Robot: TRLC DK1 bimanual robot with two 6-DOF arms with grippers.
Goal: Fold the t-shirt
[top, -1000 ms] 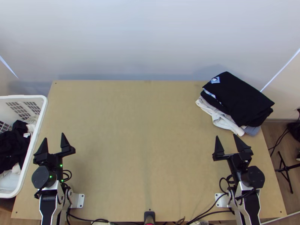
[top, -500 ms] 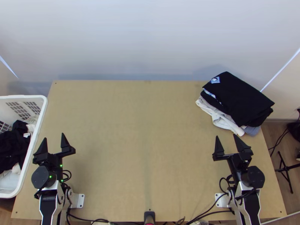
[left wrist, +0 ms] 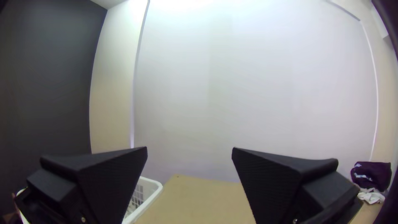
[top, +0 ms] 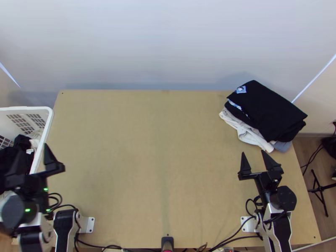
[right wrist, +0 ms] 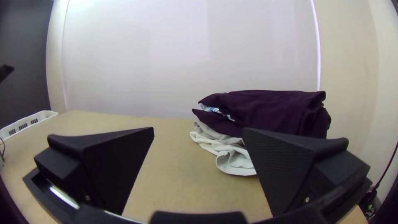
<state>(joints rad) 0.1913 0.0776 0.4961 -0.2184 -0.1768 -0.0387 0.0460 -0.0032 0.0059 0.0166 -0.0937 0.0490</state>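
Seen from above, with twelve o'clock at the desk's [top: 159, 168] far edge, the left end effector [top: 34, 155] hangs at nine o'clock, across the near rim of the white basket [top: 26, 110]. It is open, its two fingers spread well apart with nothing between them. Dark cloth [top: 5, 155] lies bunched in the basket, at about nine o'clock from that end effector and overlapped by one of its fingers in the top view. The left arm is blurred there, so this cloth may well be the t-shirt, though its outline is hard to read; how high the fingers are above it I cannot tell.

The right end effector [top: 253, 152] is at three o'clock on the desk, also open and holding nothing, well apart from the basket and its dark cloth. At one o'clock from it, near but apart, sits a stack of folded clothes: a black garment [top: 269, 109] with a small blue patch [top: 241, 89] at its ten o'clock corner lies on top, and white cloth [top: 243, 129] shows underneath, rumpled along the seven o'clock side. In the right wrist view, one finger partly covers the stack.
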